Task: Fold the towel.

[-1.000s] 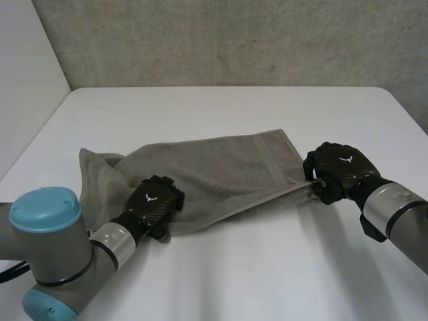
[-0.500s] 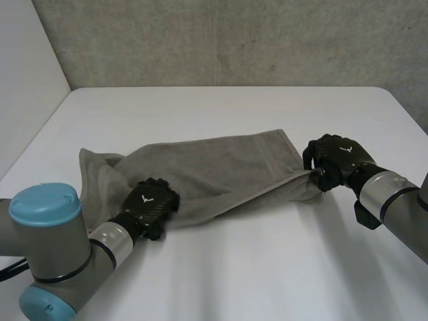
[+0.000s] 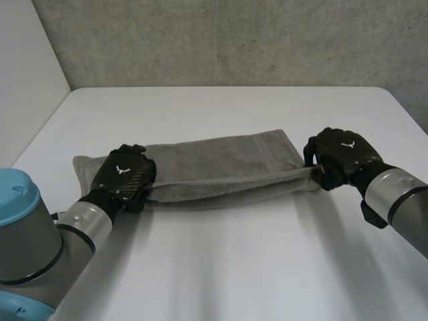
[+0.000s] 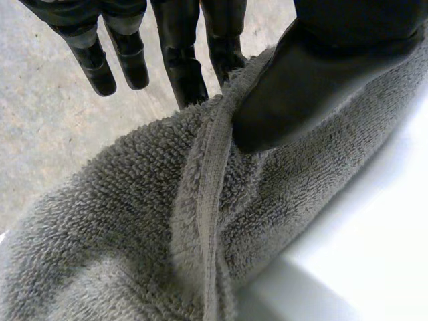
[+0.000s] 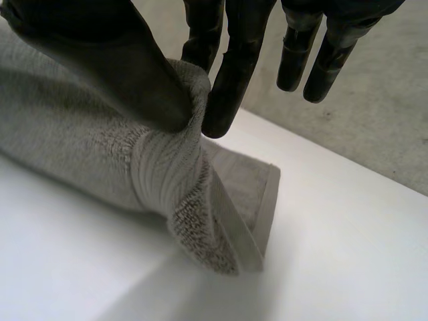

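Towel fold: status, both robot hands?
left robot hand pinching towel at its left end. right robot hand pinching the right end. Towel doubled lengthwise, strung between them. Nothing in the way.

The towel (image 4: 134,221) is nubbly terry cloth; the table (image 3: 234,267) is smooth and matt.

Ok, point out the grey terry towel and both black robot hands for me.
grey terry towel (image 3: 221,159), head view, middle of its top layer.
black left hand (image 3: 124,175), head view, back of the hand.
black right hand (image 3: 341,159), head view, back of the hand.
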